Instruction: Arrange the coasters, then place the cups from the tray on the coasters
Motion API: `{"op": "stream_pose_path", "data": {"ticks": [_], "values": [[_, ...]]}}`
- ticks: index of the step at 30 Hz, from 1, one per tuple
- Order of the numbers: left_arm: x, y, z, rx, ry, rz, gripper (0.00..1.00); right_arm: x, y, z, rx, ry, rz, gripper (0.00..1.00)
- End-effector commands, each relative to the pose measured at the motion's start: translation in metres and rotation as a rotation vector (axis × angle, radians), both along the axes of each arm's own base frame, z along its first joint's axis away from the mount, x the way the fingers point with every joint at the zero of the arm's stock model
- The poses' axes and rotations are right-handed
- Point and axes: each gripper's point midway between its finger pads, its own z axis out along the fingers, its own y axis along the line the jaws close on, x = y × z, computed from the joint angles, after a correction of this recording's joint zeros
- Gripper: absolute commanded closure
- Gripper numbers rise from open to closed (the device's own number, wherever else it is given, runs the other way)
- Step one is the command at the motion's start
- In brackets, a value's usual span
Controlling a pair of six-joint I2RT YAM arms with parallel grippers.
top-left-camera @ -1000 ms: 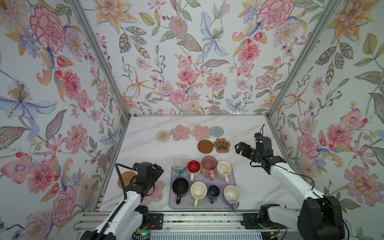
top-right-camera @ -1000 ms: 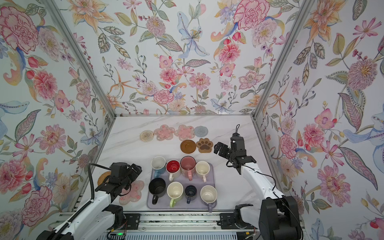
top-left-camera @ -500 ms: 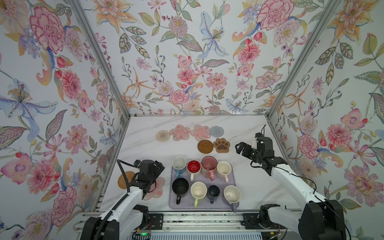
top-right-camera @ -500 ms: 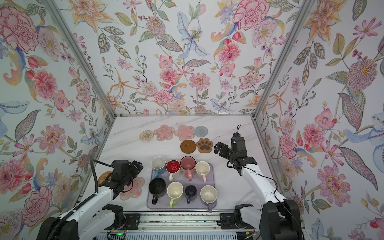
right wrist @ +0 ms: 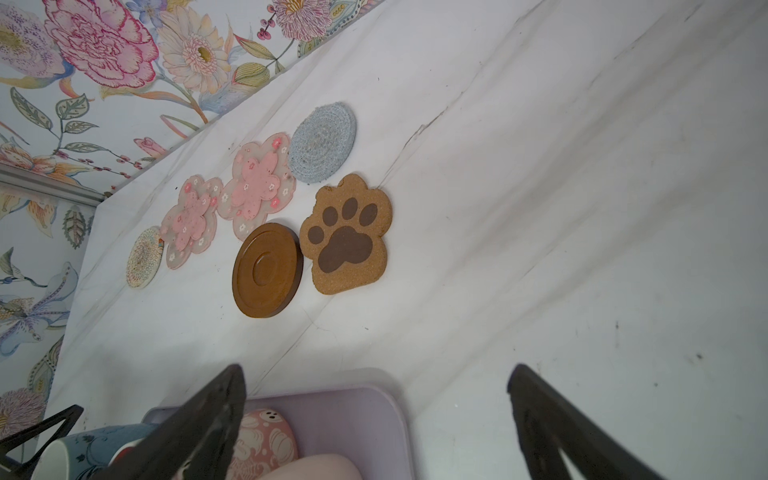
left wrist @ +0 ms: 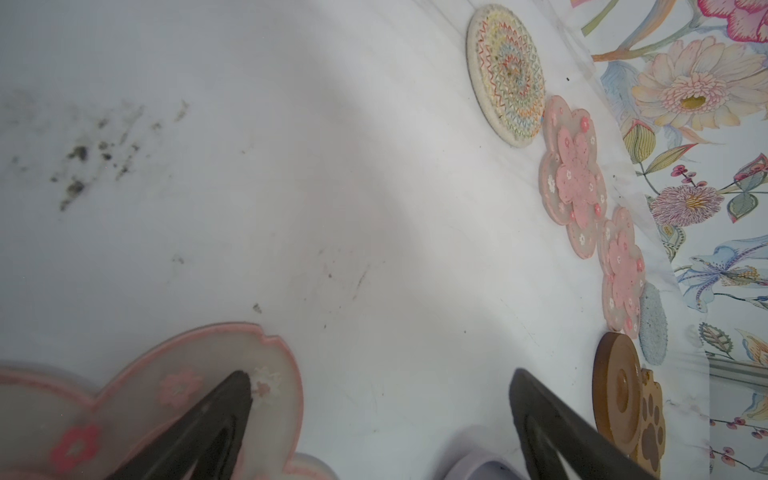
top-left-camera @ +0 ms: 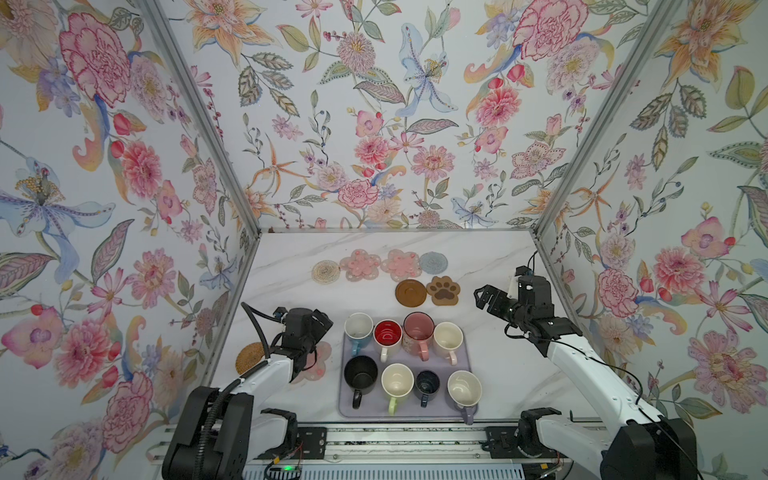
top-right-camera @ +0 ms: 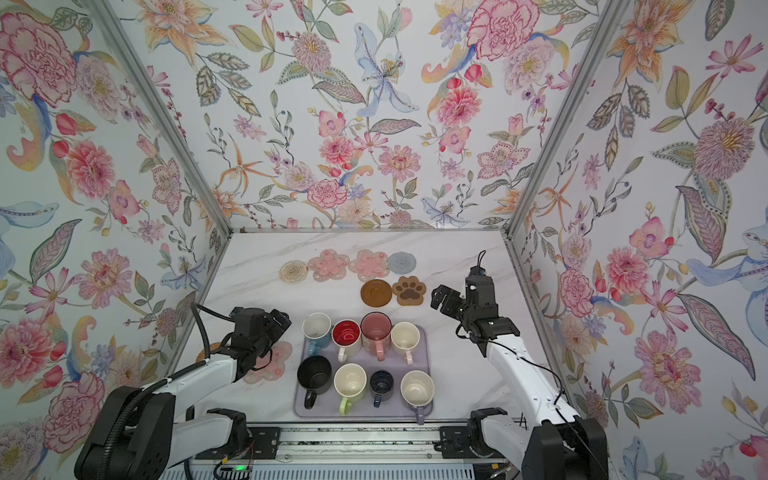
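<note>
The left gripper (left wrist: 382, 380) hung open over the thin, likely slippery pink flower coaster (left wrist: 137, 395), probably best pinched at a petal edge.

The left arm (top-left-camera: 266, 374) has pushed forward and inward. Its left jaws, a second ago nearer the front rail (top-left-camera: 395, 440) and the side wall, now stand farther out over the desk (top-left-camera: 291, 266), closer to the tray (top-left-camera: 345, 409), above the pink flower coaster (top-left-camera: 321, 370) beside it. The arm's black rear link has reared up higher over the rail
</note>
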Motion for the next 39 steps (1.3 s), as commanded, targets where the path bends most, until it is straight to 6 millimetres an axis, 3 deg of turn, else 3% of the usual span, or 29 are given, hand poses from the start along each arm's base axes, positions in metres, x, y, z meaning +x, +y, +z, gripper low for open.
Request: {"op": "stream_pose_path", "data": {"ticks": [1,12,17,21,29,35,39], "values": [[0.002,0.002,-0.015,0.014,0.055,-0.023,0.01,-0.004,-0.008,0.001,-0.036,0.002,-0.015,0.01],[0.052,0.008,0.025,0.051,-0.036,-0.053,0.01,-0.004,-0.011,0.001,-0.042,0.003,-0.021,0.01],[0.052,0.013,0.056,0.106,-0.052,-0.067,0.01,-0.002,-0.012,0.000,-0.048,0.006,-0.018,0.01],[0.023,0.021,0.058,0.143,0.042,-0.060,0.01,-0.001,-0.011,-0.002,-0.050,0.011,-0.010,0.01],[-0.064,0.027,0.035,0.079,0.174,-0.012,0.01,0.003,-0.008,-0.012,-0.040,0.028,0.005,0.01],[-0.105,0.035,0.022,0.092,0.260,0.011,0.01,0.006,-0.003,-0.015,-0.022,0.033,0.014,0.01],[-0.118,0.034,0.012,0.084,0.311,0.009,0.01,0.007,-0.003,-0.018,-0.017,0.039,0.014,0.01]]}}
